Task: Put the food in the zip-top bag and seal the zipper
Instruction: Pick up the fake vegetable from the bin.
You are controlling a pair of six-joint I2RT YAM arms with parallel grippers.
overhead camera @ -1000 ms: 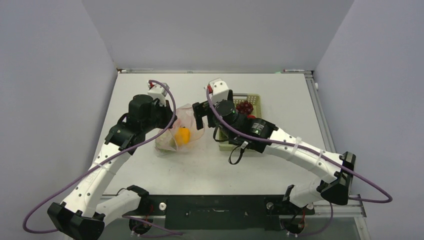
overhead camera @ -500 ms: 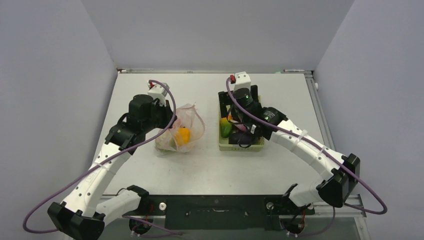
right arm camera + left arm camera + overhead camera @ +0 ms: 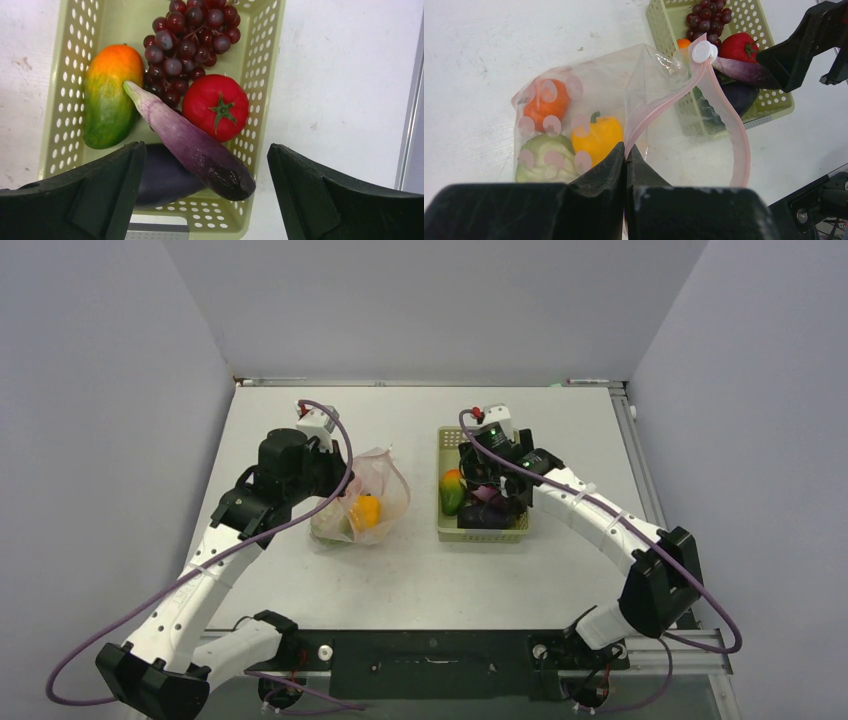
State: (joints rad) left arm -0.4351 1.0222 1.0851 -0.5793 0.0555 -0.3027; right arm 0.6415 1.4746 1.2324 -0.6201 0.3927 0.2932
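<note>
Ok, bag propped, next pick lined up.
Left gripper [image 3: 625,150] clamped on zipper [image 3: 651,112] so zip-top bag [image 3: 574,80] mouth gapes; right gripper [image 3: 206,152] spread wide, eggplant [image 3: 190,142] between its jaws.

The right gripper [image 3: 206,167] has swung from the mouth of the zip-top bag [image 3: 388,483] to above the green basket [image 3: 260,65], its fingers [image 3: 95,200] now spread wide over the eggplant [image 3: 192,145] and tomato [image 3: 216,107].
</note>
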